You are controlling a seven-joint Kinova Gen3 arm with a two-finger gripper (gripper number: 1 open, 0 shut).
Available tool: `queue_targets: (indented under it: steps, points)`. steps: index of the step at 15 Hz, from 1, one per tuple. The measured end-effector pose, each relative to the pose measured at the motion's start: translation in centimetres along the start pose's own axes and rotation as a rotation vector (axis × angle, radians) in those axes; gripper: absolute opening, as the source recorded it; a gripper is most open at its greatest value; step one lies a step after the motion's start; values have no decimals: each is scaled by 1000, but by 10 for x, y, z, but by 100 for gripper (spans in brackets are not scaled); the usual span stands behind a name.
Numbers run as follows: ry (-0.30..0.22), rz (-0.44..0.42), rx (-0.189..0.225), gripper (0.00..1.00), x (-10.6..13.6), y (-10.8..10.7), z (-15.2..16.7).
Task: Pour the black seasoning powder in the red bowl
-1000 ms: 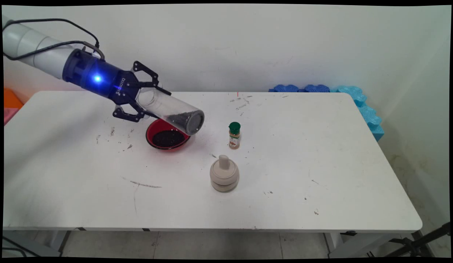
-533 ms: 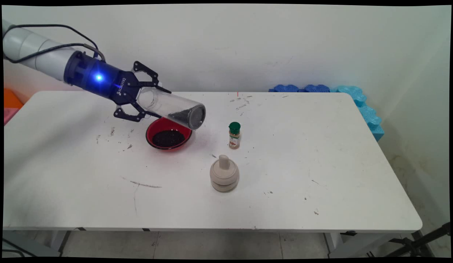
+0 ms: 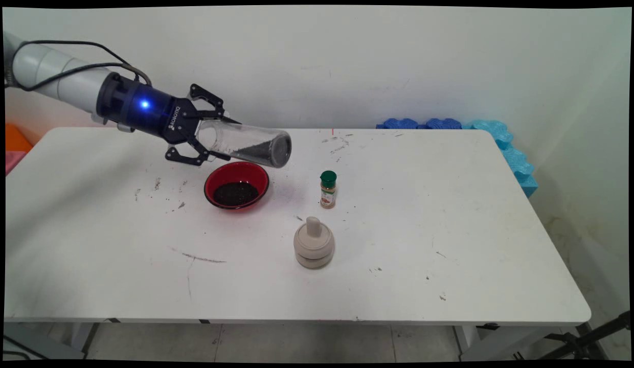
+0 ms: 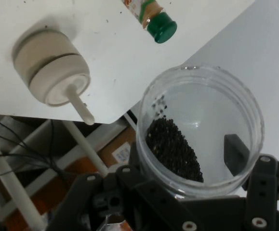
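Jar [image 3: 248, 144]: clear, lying near level in the air above the far rim of the bowl [image 3: 209, 179], apart from it. Its mouth is facing the hand and its closed base is pointing right. The gripper [image 3: 217, 139] is clamping the jar near its mouth, one finger on each side.

Table [image 3: 450, 204]: carrying everything else.

Bowl: red, holding a dark pile of seeds [image 3: 236, 193].

Lidded pot [image 3: 313, 244]: standing near the bowl, to its front right.

Spice bottle [image 3: 327, 189]: upright, right of the bowl and behind the pot.

Judging progress: some seeds are sitting in the bowl, and a share [image 4: 173, 147] is resting inside the jar.
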Motion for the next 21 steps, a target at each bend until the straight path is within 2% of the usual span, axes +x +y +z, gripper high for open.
queue_targets:
  steps: [8, 21]
  points:
    - [-9, -123, -39, 0, 11, 4, 8]
    - [-35, -268, -79, 0, 15, 7, 18]
